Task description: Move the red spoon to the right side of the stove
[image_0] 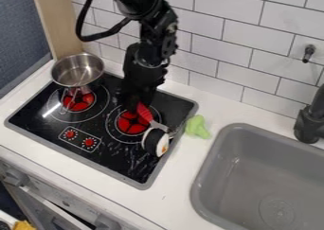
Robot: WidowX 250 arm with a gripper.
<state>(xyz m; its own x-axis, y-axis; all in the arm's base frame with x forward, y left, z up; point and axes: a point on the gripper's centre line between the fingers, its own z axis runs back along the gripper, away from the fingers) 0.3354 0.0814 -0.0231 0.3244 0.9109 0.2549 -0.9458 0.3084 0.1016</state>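
Camera view: I look down on the stove [117,158].
Black-and-white toy [155,142]: on its right part.
Green thing [198,127]: by its right edge.
Red spoon [144,111]: at the right burner, slanting toward the toy.
Gripper [131,102]: by the spoon; I cannot tell if jaws are spread or pinching.
Pot [76,72]: far left corner.

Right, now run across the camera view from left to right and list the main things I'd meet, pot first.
Metal pot → red spoon → green object → black faucet
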